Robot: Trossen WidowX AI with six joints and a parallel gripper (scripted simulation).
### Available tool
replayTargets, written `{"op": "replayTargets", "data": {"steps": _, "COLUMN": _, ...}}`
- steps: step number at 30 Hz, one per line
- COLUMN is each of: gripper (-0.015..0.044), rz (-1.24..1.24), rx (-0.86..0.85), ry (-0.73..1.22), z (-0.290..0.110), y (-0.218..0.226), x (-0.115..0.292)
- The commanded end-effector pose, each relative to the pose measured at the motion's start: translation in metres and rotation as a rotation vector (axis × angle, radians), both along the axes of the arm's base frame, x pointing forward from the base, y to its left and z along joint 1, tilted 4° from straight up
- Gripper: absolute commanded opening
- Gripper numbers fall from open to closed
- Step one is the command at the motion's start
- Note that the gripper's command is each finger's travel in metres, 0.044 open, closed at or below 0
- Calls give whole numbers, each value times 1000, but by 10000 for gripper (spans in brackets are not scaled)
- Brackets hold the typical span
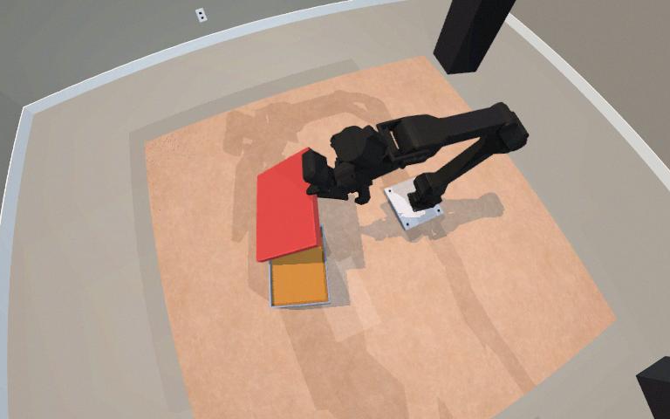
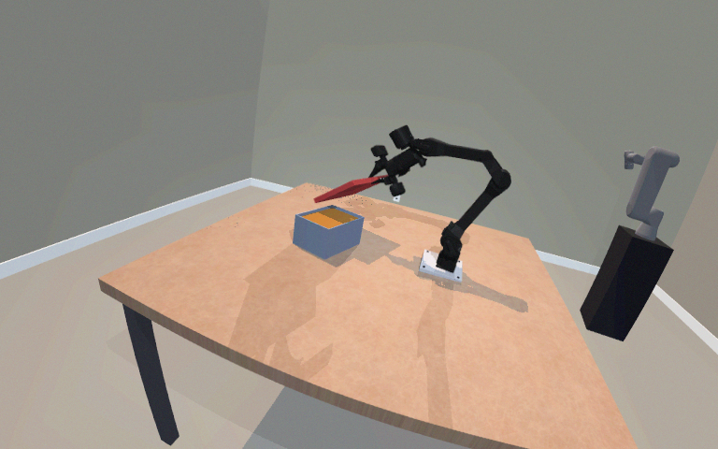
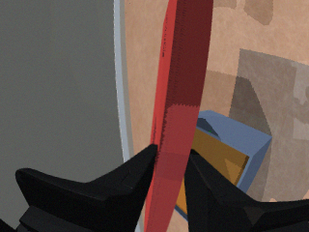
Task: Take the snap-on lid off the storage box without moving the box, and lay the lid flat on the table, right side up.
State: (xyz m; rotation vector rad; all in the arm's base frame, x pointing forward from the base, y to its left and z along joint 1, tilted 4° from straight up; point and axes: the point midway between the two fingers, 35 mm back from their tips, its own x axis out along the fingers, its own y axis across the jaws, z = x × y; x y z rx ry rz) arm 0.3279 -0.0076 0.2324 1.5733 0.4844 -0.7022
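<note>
My gripper (image 1: 313,188) (image 2: 380,178) (image 3: 172,153) is shut on one edge of the flat red lid (image 1: 283,209) (image 2: 346,189) (image 3: 183,77). The lid hangs in the air, tilted, above and behind the blue storage box (image 1: 326,280) (image 2: 326,236) (image 3: 247,138). The box stands open on the wooden table (image 1: 432,291) (image 2: 351,322), and its orange inside (image 1: 298,283) (image 2: 332,216) (image 3: 219,161) shows. In the top view the lid covers the back part of the box. In the wrist view I see the lid edge-on between the two black fingers.
The arm's white base plate (image 1: 406,212) (image 2: 437,272) is bolted to the table right of the box. Black pedestals (image 1: 471,30) (image 2: 624,281) stand off the table; one carries a grey arm (image 2: 649,186). A white skirting (image 1: 1,270) runs along the floor's edge.
</note>
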Motion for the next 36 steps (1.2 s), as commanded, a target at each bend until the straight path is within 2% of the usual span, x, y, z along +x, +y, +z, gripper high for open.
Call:
{"op": "replayTargets", "data": {"steps": 1, "gripper": 0, "rz": 5, "rx": 0, "ry": -17, "z": 4, "y": -6, "x": -2}}
{"op": "replayTargets", "data": {"steps": 36, "gripper": 0, "rz": 5, "rx": -6, "ry": -15, "z": 2, "y": -74, "x": -18}}
